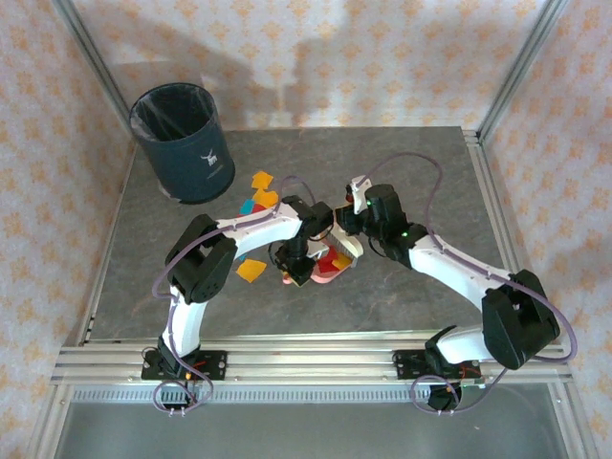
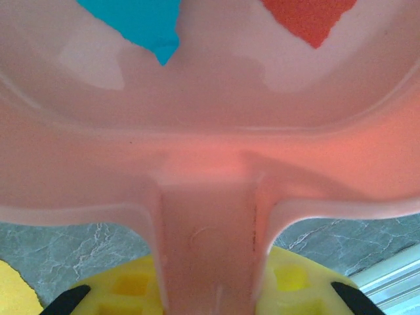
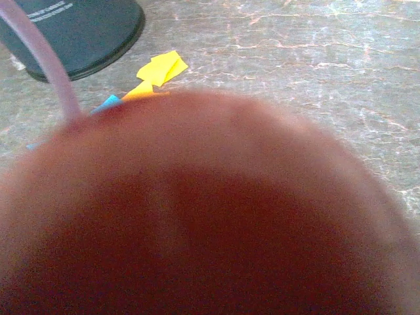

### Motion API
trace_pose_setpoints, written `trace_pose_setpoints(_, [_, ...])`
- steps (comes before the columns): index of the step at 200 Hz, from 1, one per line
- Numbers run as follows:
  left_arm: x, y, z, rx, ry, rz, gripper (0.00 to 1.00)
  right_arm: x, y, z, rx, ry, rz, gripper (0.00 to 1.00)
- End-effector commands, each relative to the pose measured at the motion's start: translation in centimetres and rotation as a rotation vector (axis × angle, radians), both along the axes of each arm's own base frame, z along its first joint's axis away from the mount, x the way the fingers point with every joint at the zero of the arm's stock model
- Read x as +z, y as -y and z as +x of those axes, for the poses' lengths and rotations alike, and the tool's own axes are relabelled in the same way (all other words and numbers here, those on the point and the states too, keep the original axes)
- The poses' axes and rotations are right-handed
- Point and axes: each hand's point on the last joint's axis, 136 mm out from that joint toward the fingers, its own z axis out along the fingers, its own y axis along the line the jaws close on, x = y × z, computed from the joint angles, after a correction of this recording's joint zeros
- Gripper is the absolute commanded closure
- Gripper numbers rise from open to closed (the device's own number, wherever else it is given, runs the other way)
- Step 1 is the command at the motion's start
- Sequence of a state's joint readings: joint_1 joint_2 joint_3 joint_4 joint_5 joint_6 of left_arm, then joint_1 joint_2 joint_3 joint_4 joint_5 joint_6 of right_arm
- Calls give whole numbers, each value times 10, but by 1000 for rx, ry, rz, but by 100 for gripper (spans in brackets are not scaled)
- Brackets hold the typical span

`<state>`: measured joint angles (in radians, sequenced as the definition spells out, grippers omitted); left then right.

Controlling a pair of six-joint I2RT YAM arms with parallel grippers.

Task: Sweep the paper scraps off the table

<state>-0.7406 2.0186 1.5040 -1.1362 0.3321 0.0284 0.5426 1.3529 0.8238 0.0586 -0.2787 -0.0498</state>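
The arms are sweeping paper scraps [image 1: 265, 198] into a pink dustpan [image 2: 210, 131] in the middle of the table [image 1: 430, 163]. A red scrap and a blue scrap are lying in the pan, at the top of the left wrist picture. More orange and blue scraps are lying above and left of the middle, near the dark bin [image 1: 182, 143]. One orange scrap is sitting just left of the pan.

The left pincer [image 2: 210, 292] is squeezing shut on the pan's handle [image 2: 210, 249]. The right pincer [image 1: 352, 229] is shut tight too, and it seems to be holding a small brush [image 1: 345, 246].

Next, I think, the brush needs to push the loose scraps into the pan.
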Motion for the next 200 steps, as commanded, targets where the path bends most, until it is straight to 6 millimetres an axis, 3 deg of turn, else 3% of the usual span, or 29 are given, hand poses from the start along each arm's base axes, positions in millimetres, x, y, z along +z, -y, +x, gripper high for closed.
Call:
trace_pose_setpoints(1, [-1, -3, -4, -28, -17, 23, 100, 0, -4, -15, 56, -30, 16, 100])
trace_pose_setpoints(127, [4, -6, -4, -26, 14, 14, 100, 43, 44, 1, -231, 117, 7, 100])
trace_pose_setpoints(140, [7, -5, -2, -20, 28, 4, 100, 41, 52, 3, -275, 121, -6, 100])
trace_pose_setpoints(145, [8, -6, -1, -18, 34, 1, 100, 52, 56, 1, -292, 147, 7, 100])
trace_pose_setpoints(196, [21, -8, 16, 29, 127, -24, 100, 64, 96, -6, -465, 206, -32, 100])
trace_pose_setpoints(200, [31, -7, 18, 37, 153, -45, 100, 64, 98, -7, -475, 208, -36, 100])
